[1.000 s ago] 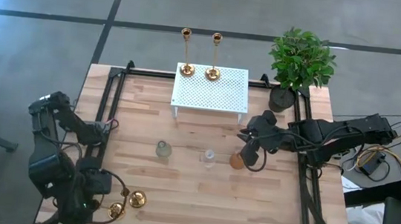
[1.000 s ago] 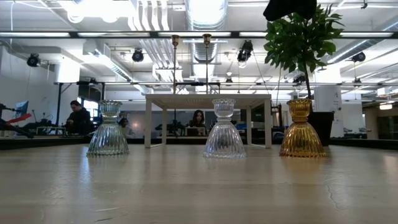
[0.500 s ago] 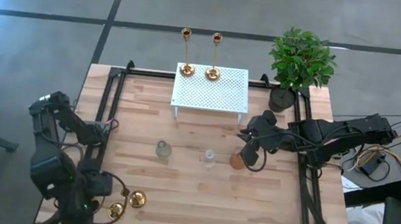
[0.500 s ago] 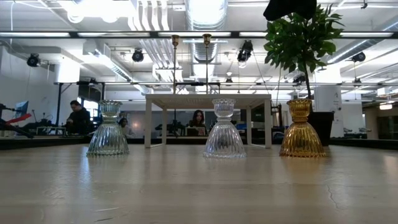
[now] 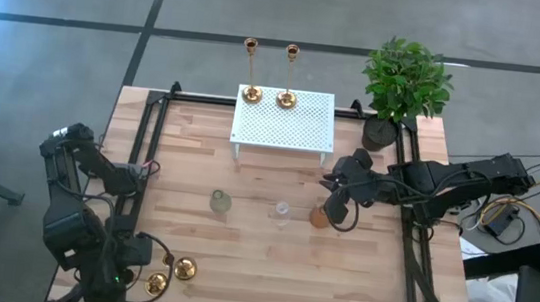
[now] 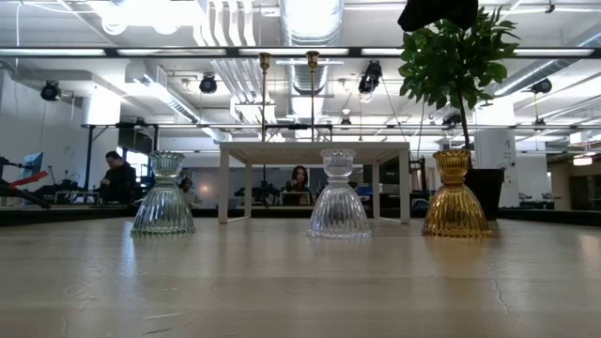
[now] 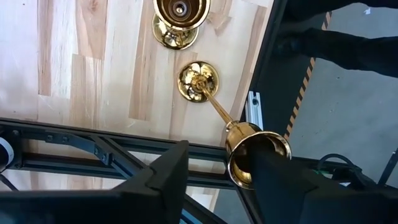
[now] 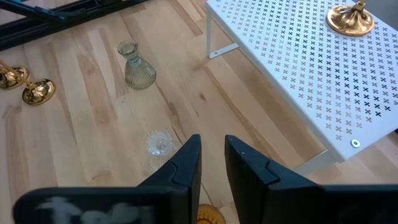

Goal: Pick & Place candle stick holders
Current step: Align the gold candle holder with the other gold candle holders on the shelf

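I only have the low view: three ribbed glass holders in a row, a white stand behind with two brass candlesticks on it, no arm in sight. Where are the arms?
Observer: The left gripper is at the table corner by that arm's base. The right gripper waits beside the amber glass holder.
Operator: What is the left one working on?
Observer: Two more brass candlesticks are there. Its fingers stand open around the top cup of one.
Operator: Gripped?
Observer: Not yet. The cup is close to one finger, with a clear gap to the other.
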Available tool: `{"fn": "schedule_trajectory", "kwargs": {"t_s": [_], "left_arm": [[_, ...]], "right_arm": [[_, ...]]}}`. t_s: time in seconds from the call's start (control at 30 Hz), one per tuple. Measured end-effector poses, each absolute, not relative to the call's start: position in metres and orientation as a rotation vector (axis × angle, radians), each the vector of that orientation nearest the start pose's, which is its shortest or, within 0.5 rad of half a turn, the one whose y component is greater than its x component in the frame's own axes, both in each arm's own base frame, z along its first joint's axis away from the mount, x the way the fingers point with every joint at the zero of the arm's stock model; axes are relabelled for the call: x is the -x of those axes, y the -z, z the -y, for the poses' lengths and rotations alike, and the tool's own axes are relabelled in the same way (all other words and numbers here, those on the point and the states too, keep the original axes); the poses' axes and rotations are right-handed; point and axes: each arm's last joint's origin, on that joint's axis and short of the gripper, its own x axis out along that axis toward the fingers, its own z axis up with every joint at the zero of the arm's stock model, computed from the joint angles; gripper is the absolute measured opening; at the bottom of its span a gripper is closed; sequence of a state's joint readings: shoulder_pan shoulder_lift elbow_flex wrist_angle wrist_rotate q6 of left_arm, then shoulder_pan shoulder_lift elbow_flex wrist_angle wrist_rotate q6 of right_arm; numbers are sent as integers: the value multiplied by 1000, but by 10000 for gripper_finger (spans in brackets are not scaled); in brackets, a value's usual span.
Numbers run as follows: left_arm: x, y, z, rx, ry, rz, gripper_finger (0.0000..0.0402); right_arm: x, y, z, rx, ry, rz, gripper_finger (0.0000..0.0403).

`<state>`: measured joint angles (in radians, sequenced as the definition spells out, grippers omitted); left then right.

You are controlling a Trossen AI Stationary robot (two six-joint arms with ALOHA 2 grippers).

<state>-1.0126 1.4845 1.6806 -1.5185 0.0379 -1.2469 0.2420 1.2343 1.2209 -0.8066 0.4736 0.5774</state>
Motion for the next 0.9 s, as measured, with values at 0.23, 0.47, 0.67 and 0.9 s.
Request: {"fn": "schedule_trajectory", "kwargs": {"t_s": [0.23, 0.47, 0.67, 0.9], "left_arm": [[-131, -379, 212, 335, 32, -1475, 80], [-131, -381, 212, 328, 63, -1469, 13], [-131, -381, 212, 311, 72, -1468, 10], [-125, -386, 202, 314, 61, -1470, 7]], "right_arm": [[-238, -341, -45, -258, 428, -676, 57], [-238, -341, -45, -258, 428, -676, 61], [-238, -341, -45, -258, 428, -676, 54], [-238, -341, -45, -258, 427, -676, 54]]}}
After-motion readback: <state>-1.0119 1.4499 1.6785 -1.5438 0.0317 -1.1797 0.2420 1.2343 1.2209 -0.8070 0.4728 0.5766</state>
